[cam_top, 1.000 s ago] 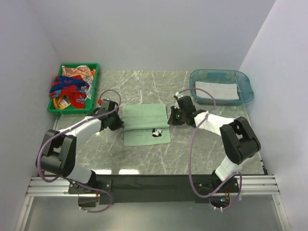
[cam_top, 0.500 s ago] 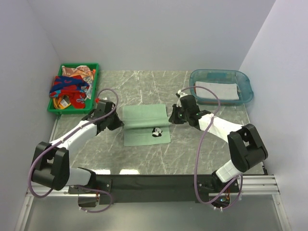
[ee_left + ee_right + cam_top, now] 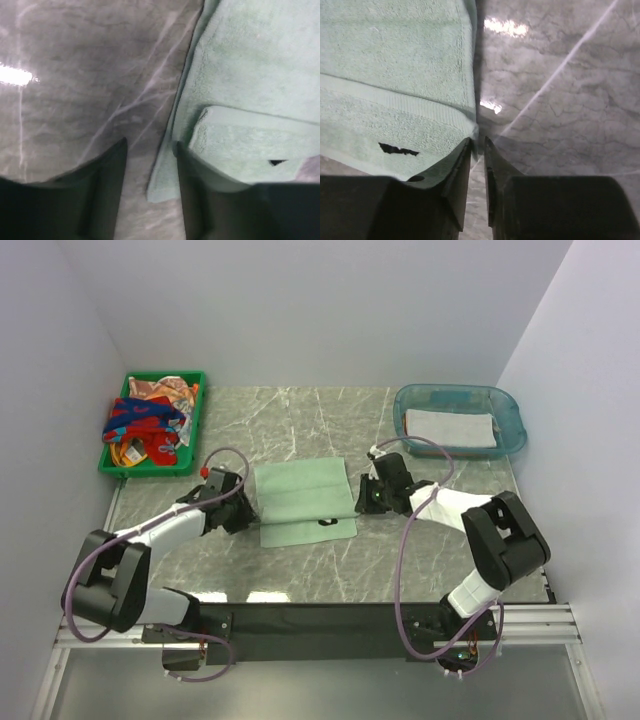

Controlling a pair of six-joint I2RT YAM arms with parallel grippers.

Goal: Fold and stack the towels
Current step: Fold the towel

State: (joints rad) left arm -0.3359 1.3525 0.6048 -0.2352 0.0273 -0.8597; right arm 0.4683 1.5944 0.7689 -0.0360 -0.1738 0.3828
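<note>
A sage green towel (image 3: pixel 305 502) lies folded on the marble table, its upper layer drawn down near the front edge. Only a black speck of its print (image 3: pixel 325 523) shows. My left gripper (image 3: pixel 244 512) sits low at the towel's left edge. In the left wrist view this gripper (image 3: pixel 150 150) is open, with the towel's corner (image 3: pixel 162 185) lying loose between the jaws. My right gripper (image 3: pixel 366 496) is at the towel's right edge. In the right wrist view it (image 3: pixel 477 141) stands slightly open, the towel (image 3: pixel 395 100) just ahead of the tips and its edge still between them.
A green tray (image 3: pixel 115 466) at the back left holds several crumpled towels (image 3: pixel 148 422), red, blue and orange. A clear blue tub (image 3: pixel 512 412) at the back right holds a folded whitish towel (image 3: pixel 452 428). Grey walls close in the table.
Both grippers moved toward the near edge with the towel's upper layer, covering most of the panda print. Both then opened and let go of the towel.
</note>
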